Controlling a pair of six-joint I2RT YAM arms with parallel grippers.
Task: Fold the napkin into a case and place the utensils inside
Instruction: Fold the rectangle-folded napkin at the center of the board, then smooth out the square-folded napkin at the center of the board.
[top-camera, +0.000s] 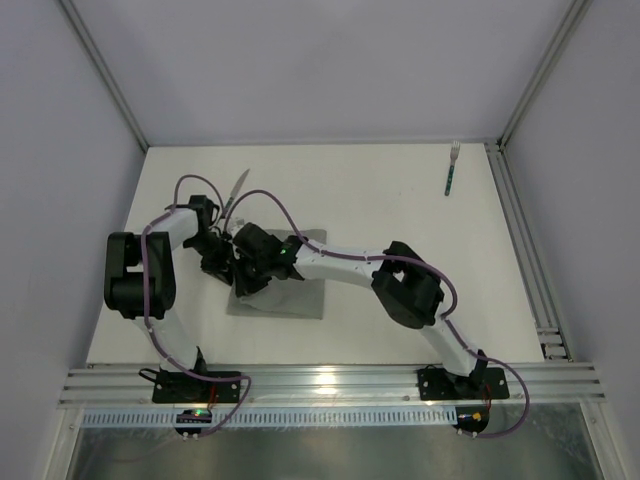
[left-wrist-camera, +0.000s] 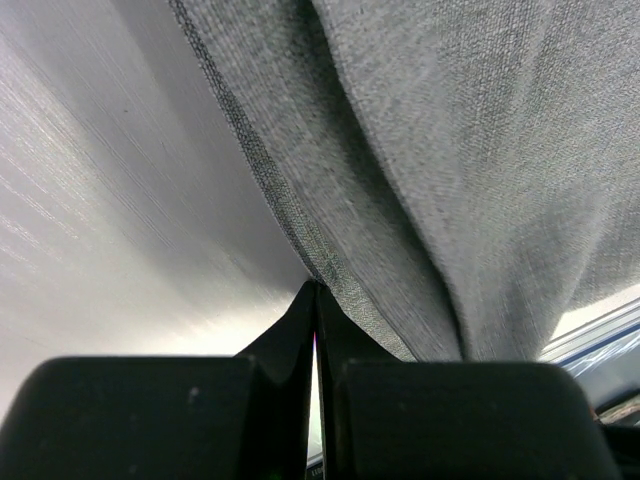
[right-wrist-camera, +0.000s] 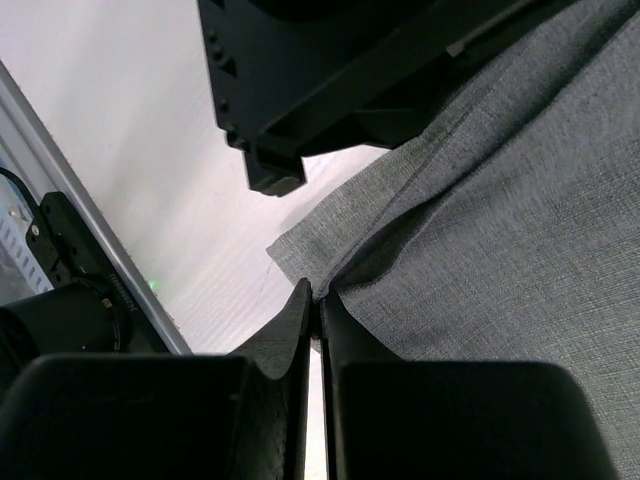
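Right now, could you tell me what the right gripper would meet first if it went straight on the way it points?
The napkin pinched in the right gripper lies directly ahead; beyond it, seemingly close, is the black left gripper.

The left arm (top-camera: 160, 245) hid the knife (top-camera: 238, 184) handle from me toward the far-left corner of the table (top-camera: 400, 220); the napkin (top-camera: 295, 300) was partly covered.

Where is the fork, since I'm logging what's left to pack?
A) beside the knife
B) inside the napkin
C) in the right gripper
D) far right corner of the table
D: the fork lies alone on the table near its far right corner, clear of the napkin.
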